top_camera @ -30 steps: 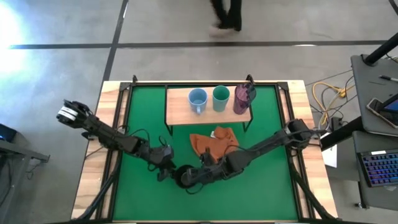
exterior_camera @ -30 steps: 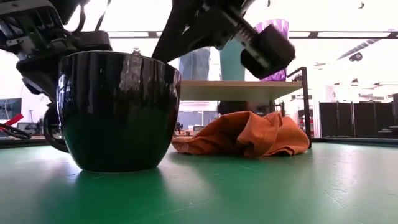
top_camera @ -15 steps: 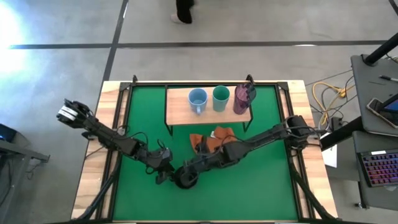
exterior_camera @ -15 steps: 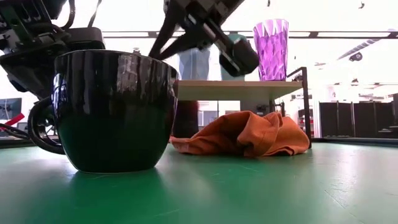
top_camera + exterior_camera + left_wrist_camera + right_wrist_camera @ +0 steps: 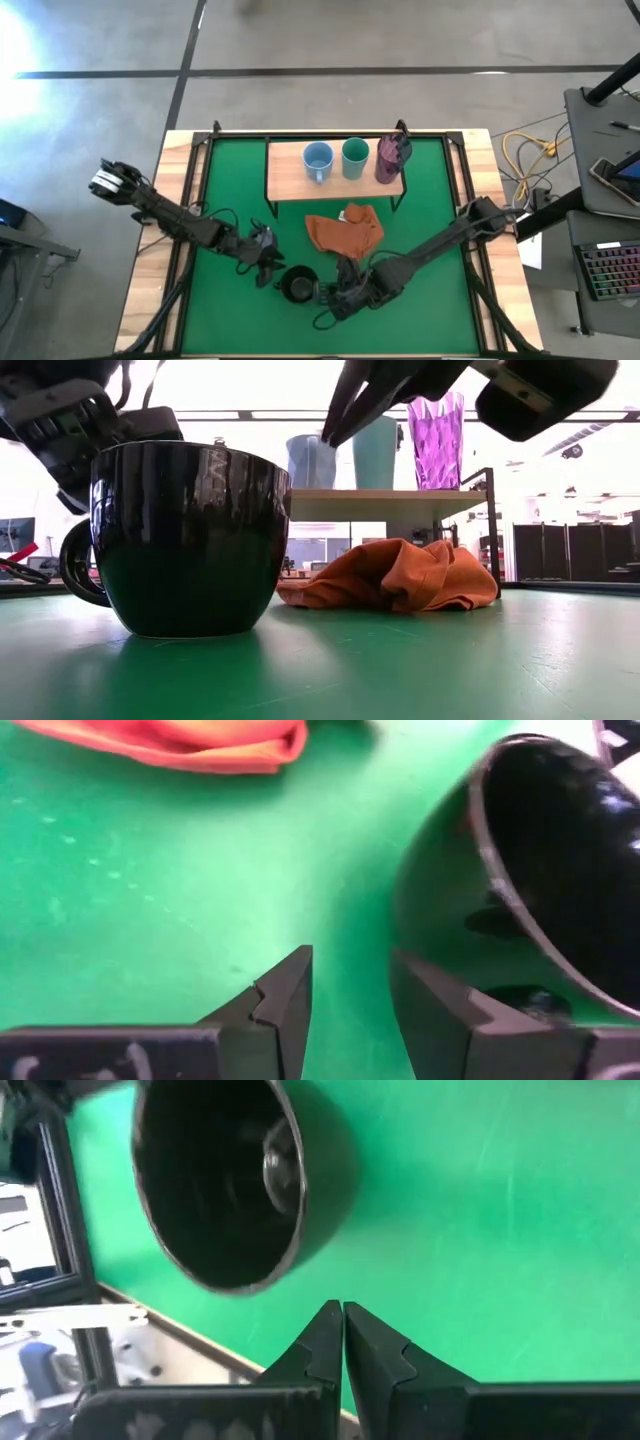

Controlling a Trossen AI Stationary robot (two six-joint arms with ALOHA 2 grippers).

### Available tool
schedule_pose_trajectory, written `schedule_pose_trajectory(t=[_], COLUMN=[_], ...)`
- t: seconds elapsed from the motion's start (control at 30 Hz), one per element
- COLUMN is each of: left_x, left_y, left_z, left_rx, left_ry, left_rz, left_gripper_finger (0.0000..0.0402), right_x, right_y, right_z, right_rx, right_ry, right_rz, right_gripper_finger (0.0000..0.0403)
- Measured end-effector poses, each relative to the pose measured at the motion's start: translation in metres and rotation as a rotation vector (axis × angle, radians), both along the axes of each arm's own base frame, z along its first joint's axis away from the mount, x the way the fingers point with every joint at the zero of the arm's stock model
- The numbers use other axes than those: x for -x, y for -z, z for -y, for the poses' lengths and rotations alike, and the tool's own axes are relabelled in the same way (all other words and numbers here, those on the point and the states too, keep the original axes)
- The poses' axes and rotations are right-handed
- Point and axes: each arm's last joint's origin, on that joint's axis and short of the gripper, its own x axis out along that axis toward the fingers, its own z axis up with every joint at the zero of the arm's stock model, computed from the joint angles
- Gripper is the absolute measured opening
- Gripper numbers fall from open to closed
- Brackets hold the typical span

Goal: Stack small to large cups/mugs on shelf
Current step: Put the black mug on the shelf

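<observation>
Sitting upright on the green worktop (image 5: 420, 310), black mug (image 5: 297, 287), still off the shelf (image 5: 290, 175). Flanking it: left claw (image 5: 266, 266) parted beside the handle, gripping nothing, probably lining up a grasp; right claw (image 5: 328, 296) pinched closed, empty. Beside the handle, seen from overhead: the left arm.

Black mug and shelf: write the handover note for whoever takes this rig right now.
Left gripper: open, beside the black mug, nothing held.
Right gripper: shut, empty, near the mug's other side.
Black mug: upright on the mat, in front of the orange cloth.
Done: blue mug, teal cup, purple cup stand in a row on the shelf.
Left: set the black mug on the shelf's free end, next to the blue mug.
</observation>
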Motion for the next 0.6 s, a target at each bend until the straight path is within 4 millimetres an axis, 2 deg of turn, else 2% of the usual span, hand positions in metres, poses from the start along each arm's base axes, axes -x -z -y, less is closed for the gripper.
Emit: schedule_pose_trajectory(t=[0.23,0.37,0.6], left_x=[-0.001,-0.001,0.002], left_y=[0.0,0.001,0.0], left_z=[-0.004,-0.002,0.006], left_rx=[-0.017,0.023,0.108], left_ry=[-0.007,0.015,0.026], left_rz=[0.003,-0.013,-0.028], left_gripper_finger=[0.0118,0.0118,0.0118], right_x=[-0.015,-0.024,-0.03], right_y=[0.022,0.037,0.044], right_z=[-0.011,-0.01,0.002], right_rx=[-0.054,-0.037,-0.001], right_ry=[0.028,0.035,0.033], right_rz=[0.053,0.028,-0.002], right_gripper_finger=[0.0009,0.0009,0.0009])
